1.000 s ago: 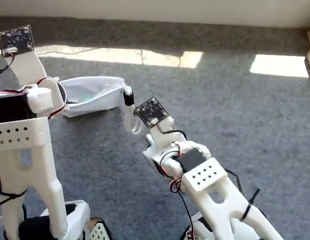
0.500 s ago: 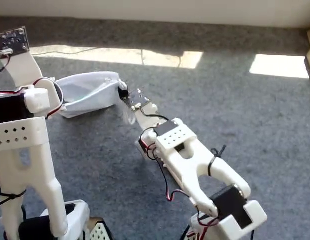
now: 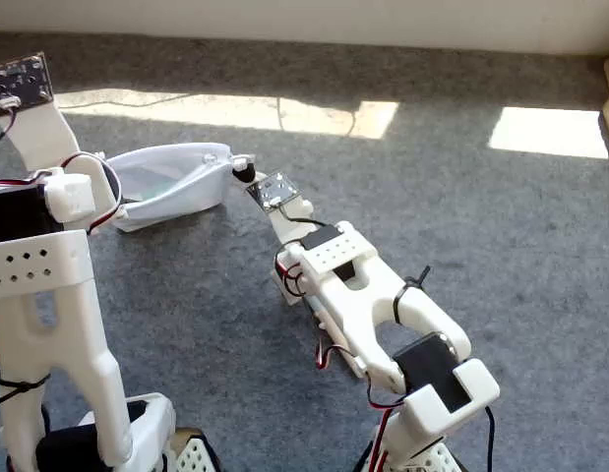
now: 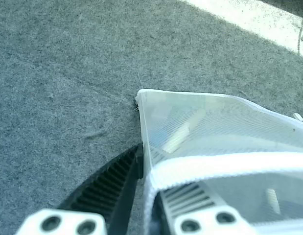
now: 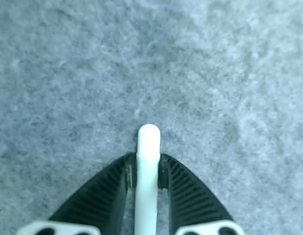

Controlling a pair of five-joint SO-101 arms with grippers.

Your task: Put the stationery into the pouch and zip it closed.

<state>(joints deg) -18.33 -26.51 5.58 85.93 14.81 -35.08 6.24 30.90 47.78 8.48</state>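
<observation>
The pouch (image 3: 176, 182), white and half see-through, lies on the grey, carpet-like counter (image 3: 461, 236) at the left of the high view. Its long axis runs across the counter from the left arm toward the right arm, with the far end pointing at the right gripper (image 3: 243, 169) and the mouth turned upward. In the left wrist view, the left gripper (image 4: 149, 169) has its fingers pinching the near end of the pouch (image 4: 215, 132). One black finger is outside the white edge band and the other shows through the mesh inside. A pale stick-shaped piece of stationery (image 4: 183, 132) is visible through the mesh. The right gripper (image 5: 147, 160) has its fingers pressed onto a slim white pen-like stick that sticks out past the fingertips.
</observation>
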